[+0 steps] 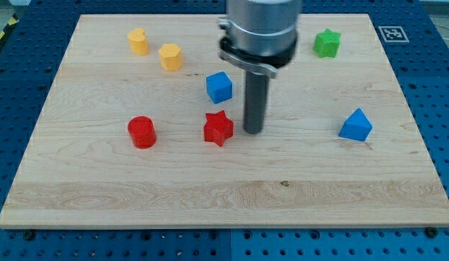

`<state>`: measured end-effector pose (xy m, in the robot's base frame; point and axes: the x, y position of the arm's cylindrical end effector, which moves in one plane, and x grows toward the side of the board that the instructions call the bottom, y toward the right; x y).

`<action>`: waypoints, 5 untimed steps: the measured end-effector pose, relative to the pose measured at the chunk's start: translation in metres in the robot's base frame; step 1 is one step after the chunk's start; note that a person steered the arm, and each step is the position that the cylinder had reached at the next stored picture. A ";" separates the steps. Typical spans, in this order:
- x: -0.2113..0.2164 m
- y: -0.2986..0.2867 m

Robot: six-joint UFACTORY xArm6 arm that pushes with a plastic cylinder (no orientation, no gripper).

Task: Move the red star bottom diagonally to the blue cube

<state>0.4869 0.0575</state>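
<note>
Red star (218, 128) lies near table (209, 196) centre, just below the blue cube (219, 87), a small gap between them. My tip (253, 131) sits just right of the star, close but apart; no claw on this rod, so no claw state to record. Red cylinder (142, 132) lies left of the star. Two yellow blocks (138, 41) (170, 56) upper left, green star (327, 43) upper right, second blue block (355, 125) far right.

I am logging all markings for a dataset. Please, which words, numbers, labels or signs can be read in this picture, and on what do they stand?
No readable words, numbers or brands.
One sign: a black-and-white square marker on the blue surface, just right of the wooden board's top right corner; a pattern, not text.
The blocks carry no labels.
</note>
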 end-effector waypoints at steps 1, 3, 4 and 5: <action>0.027 0.021; 0.023 -0.044; 0.008 -0.075; -0.006 -0.112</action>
<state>0.4813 -0.0549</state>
